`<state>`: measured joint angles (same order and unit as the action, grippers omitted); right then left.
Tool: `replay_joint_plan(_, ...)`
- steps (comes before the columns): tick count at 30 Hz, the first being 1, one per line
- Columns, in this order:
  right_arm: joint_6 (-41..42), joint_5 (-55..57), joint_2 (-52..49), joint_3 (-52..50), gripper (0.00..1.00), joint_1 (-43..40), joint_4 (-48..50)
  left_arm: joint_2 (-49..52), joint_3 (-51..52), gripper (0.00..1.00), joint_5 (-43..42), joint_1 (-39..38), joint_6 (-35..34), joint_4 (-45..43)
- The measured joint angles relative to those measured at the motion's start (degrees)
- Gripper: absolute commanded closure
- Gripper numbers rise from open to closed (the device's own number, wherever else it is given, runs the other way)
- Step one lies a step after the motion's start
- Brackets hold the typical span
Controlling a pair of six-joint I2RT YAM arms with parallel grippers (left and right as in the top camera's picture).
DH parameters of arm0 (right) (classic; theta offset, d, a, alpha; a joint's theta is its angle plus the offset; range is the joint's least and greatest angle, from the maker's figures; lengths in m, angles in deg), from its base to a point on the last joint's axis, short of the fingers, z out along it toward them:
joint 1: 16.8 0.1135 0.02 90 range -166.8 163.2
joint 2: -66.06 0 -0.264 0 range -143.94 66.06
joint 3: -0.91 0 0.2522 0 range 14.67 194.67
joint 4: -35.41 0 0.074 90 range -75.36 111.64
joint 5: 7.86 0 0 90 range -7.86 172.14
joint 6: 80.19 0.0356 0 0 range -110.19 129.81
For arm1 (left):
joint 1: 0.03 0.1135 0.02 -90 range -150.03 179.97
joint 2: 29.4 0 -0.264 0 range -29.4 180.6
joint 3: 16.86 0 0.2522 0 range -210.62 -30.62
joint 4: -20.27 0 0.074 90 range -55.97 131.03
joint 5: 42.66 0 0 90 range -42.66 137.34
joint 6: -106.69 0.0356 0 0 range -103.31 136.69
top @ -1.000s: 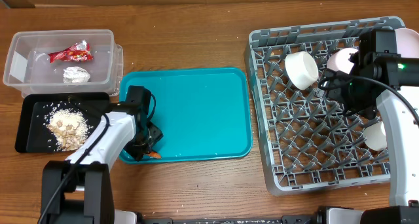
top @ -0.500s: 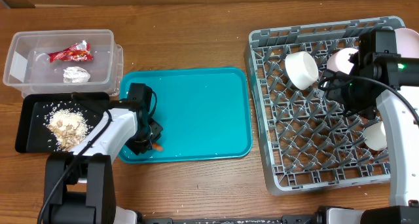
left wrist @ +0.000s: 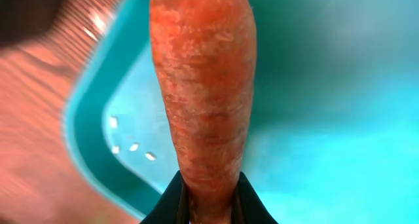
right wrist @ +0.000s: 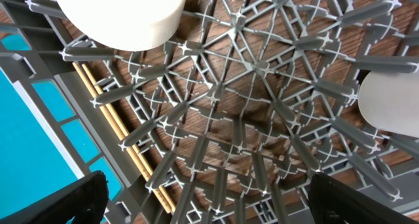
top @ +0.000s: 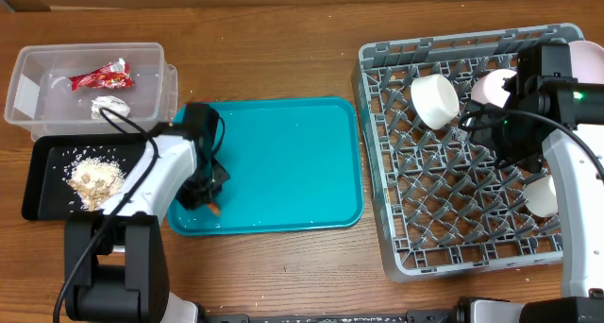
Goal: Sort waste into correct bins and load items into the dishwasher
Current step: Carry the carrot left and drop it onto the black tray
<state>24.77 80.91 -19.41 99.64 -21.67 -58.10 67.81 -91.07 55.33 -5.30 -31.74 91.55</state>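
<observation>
My left gripper (top: 209, 198) is shut on the small orange carrot (top: 215, 208) over the front left corner of the teal tray (top: 283, 144). In the left wrist view the carrot (left wrist: 203, 99) fills the frame, pinched between my fingers. The clear tub (top: 142, 63) holds the red wrapper (top: 101, 76) and the white tissue (top: 109, 106). The black tray (top: 42, 172) holds rice (top: 94, 181). My right gripper (right wrist: 209, 204) is open above the grey dish rack (top: 453, 219), which holds a white bowl (top: 434, 98), a pink bowl (top: 493, 85), a cup (top: 543, 195) and chopsticks (right wrist: 124, 139). No plate shows.
A few rice grains (left wrist: 131, 145) lie in the teal tray's corner. The black tray and clear tub stand left of the teal tray, close to my left arm. Bare wooden table (top: 283, 59) lies behind the tray. The right arm covers part of the rack's right side.
My left gripper, with the carrot in it, has moved a little back and left from the tray's front left corner. The right arm has not moved.
</observation>
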Motion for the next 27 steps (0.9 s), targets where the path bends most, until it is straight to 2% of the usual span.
replay_joint_plan(7, 0.04, 0.00, 0.00, 0.00, 0.00, -0.02, -0.11, -0.02, -9.27, 0.96, 3.87, 1.53, 0.46, 8.13)
replay_joint_plan(14, 0.00, -0.02, 0.00, 0.00, 0.00, -0.02, -0.26, -0.07, -10.27, 0.96, 5.20, 11.10, 0.59, 9.99)
replay_joint_plan(19, 0.00, 0.00, 0.00, 0.00, 0.00, -0.02, -0.20, -0.07, -10.32, 0.95, 5.73, 19.17, 2.97, 6.29)
replay_joint_plan(27, -0.02, -0.02, 0.00, 0.00, 0.00, -0.02, 0.90, -0.07, -10.32, 0.93, 6.40, 27.19, 8.04, -4.11)
